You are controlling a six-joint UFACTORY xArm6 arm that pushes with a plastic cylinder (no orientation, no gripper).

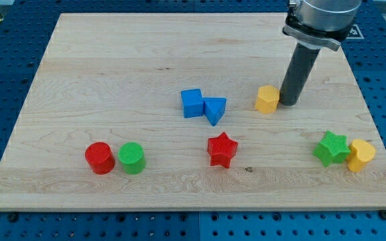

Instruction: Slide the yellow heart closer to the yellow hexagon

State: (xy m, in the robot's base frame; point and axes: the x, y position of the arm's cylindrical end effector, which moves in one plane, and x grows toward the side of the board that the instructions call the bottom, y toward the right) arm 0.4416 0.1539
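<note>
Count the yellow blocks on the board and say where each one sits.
2. The yellow hexagon lies right of centre, beside my tip. The yellow heart lies at the view's lower right, against the green star. None appear hidden.

Yellow hexagon (267, 99) sits right of center; yellow heart (361, 155) lies far off near the bottom-right edge.

The arm (322, 17) above the rod is cut off by the view's top edge, so only its grey lower collar shows. My tip (288, 103) sits just beside the yellow hexagon (267, 99) on the view's right, too close to tell whether the two touch. The green star (331, 148) sits against the left side of the yellow heart (361, 154), and the worktop (112, 67) has its corners at the view's bottom running out close to the frame edge.
</note>
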